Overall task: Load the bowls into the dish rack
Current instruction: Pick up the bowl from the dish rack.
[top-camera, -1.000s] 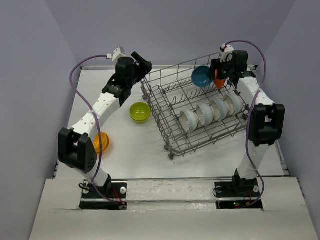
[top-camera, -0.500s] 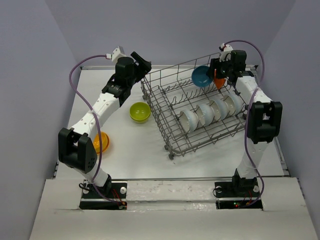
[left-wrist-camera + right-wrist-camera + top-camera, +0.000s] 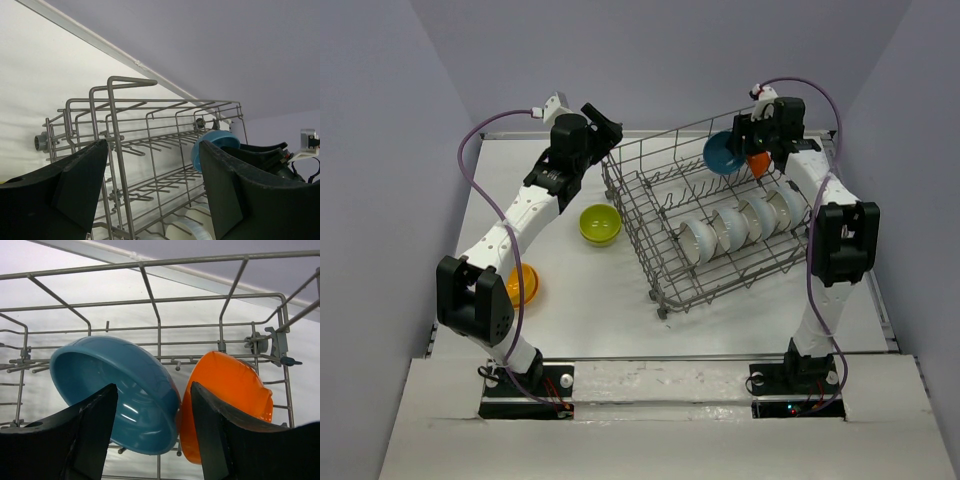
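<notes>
— What's on the left?
— An orange bowl (image 3: pixel 523 283) and a lime green bowl (image 3: pixel 600 223) sit on the table (image 3: pixel 582 295). The left gripper (image 3: pixel 152 150) hangs wide apart and empty by the dish rack (image 3: pixel 665 290).
— And right?
— White bowls (image 3: pixel 732 226) stand in the rack's near row. The right gripper (image 3: pixel 152 390) gapes, holding nothing, just above a blue bowl (image 3: pixel 120 390) and a second orange bowl (image 3: pixel 227 390), both racked on edge.

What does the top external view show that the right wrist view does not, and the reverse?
Only the top view: the green bowl, an unracked orange bowl, four white bowls racked, the left gripper. Only the right wrist: its own fingers standing apart. Both: the blue bowl, the racked orange bowl, the dish rack.
</notes>
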Controlling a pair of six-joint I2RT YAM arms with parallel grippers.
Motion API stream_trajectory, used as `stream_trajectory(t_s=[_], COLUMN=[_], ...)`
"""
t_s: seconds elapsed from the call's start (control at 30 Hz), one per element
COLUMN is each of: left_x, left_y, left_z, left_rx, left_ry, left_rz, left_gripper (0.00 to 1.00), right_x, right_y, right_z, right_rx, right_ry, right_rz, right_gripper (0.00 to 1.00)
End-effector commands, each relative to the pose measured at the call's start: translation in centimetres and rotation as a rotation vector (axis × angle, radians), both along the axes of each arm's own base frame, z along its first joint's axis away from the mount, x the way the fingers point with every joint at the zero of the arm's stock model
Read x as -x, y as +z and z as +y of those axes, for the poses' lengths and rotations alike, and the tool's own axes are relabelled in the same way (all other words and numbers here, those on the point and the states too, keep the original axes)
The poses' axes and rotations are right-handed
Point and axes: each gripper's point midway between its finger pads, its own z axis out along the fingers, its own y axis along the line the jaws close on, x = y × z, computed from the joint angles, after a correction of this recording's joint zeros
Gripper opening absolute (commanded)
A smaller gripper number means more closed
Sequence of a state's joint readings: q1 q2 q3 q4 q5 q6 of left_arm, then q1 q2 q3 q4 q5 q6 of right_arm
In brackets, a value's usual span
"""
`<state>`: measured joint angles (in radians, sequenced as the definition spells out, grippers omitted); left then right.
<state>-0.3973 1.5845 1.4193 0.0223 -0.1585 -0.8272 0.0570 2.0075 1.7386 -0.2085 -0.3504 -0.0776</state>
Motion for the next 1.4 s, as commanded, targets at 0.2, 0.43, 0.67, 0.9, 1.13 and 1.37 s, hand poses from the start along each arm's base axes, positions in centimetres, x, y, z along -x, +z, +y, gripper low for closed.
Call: stream_trajectory(t_s=[0.2,0.43,0.67,0.9,1.13,1.37], left_x=[-0.4,-0.4,-0.3,-0.4,-0.5,-0.5], left_y=[1.4,1.5,1.6,1.4,1.4,1.4], left_z=[0.5,0.5,0.5,0.5,0.5,0.6], left_rx=[0.002,0.003,0.004,0.000,0.000,-0.002], left_ry=[0.023,0.021,0.021,0.022,0.022,0.025], left_rz=[-0.057,-0.059,-0.062,-0.058,-0.058,-0.058], left_gripper=[0.82,0.83,0.83,0.83,0.83,0.83], right_x=[-1.6,-1.7,-2.1,-2.7,-2.8,-2.8], right_y=[1.9,1.5,1.8,1.2,1.0,1.3], right_z=[0.8,0.1,-0.3,0.0,1.0,1.2], right_rx=[0.037,0.052,0.078,0.076,0.056,0.044], right_ry=[-0.015,-0.055,-0.065,-0.049,0.005,0.013], right_rz=[-0.083,-0.075,-0.092,-0.084,-0.088,-0.089], right_gripper=[0.56,0.26,0.36,0.40,0.43,0.17])
